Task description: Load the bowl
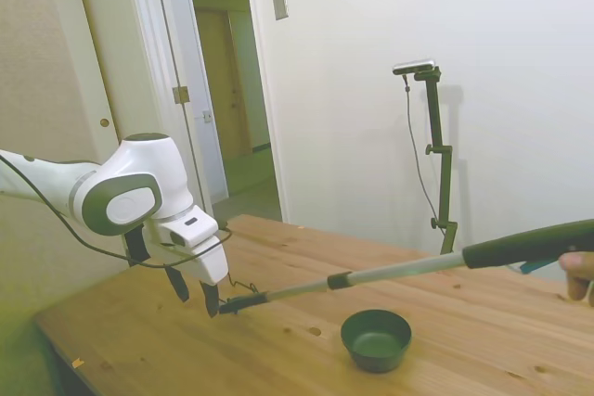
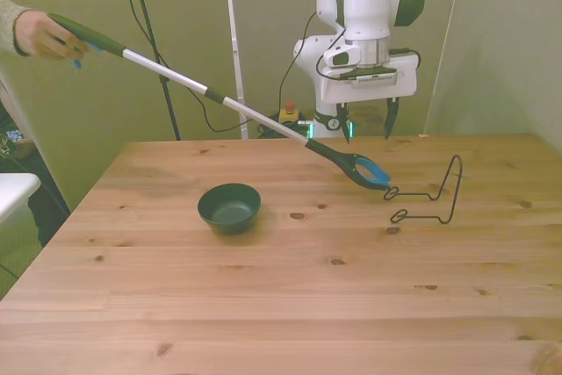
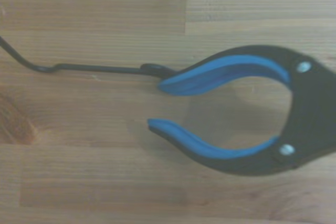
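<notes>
The small dark green-black bowl sits upright and empty on the wooden table, towards the front view's left. My gripper hangs open above the table's far side, to the front view's right of the bowl and well apart from it. There is nothing between its fingers. Just under it lies the blue-lined claw of a long reacher tool, open and touching a thin black wire rack.
A person's hand holds the reacher tool's handle; its silver shaft slants across the table above the bowl's far side. The wire rack stands at the front view's right.
</notes>
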Robot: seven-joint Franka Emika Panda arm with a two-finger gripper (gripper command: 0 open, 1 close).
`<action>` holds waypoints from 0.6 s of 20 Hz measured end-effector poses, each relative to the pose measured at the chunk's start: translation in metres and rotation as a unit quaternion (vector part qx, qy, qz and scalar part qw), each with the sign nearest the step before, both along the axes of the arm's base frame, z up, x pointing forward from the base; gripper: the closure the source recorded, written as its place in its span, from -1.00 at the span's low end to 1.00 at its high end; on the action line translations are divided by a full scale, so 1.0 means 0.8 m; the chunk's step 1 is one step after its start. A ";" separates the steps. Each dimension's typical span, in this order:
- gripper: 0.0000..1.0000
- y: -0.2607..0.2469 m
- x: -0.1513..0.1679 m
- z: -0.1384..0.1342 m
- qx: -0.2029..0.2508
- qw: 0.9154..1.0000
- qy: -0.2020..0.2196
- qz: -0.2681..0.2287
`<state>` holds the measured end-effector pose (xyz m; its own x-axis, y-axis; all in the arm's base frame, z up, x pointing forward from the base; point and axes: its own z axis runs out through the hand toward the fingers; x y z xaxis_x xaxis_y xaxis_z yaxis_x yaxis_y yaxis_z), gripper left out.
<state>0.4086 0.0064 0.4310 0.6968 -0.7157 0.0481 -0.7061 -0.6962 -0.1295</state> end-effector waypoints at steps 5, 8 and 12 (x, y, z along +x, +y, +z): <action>-1.00 -0.017 0.018 0.020 -0.006 0.999 -0.028 -0.037; -1.00 -0.056 0.052 0.053 0.003 0.997 -0.041 -0.071; -1.00 -0.125 0.094 0.082 0.016 0.993 -0.024 -0.118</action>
<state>0.4840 -0.0938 0.4969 0.5077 -0.8599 0.0522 -0.8412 -0.5079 -0.1854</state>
